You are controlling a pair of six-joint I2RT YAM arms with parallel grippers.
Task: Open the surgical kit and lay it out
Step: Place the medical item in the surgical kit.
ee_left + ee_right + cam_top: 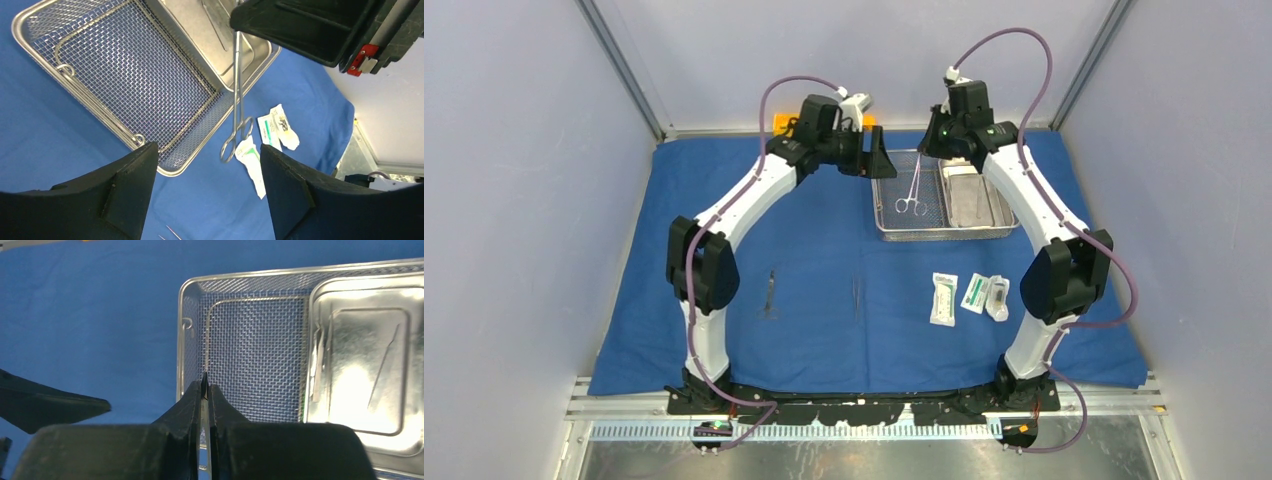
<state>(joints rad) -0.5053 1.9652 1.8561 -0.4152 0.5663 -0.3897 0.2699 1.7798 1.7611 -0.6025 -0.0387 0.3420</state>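
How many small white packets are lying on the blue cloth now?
3. All lie in a row on the blue cloth, on the near side of the mesh basket: the left packet, the middle packet, the right packet. Others may be hidden from view.

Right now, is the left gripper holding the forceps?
No, the forceps hang from the shut right gripper, and the left gripper is open and empty.
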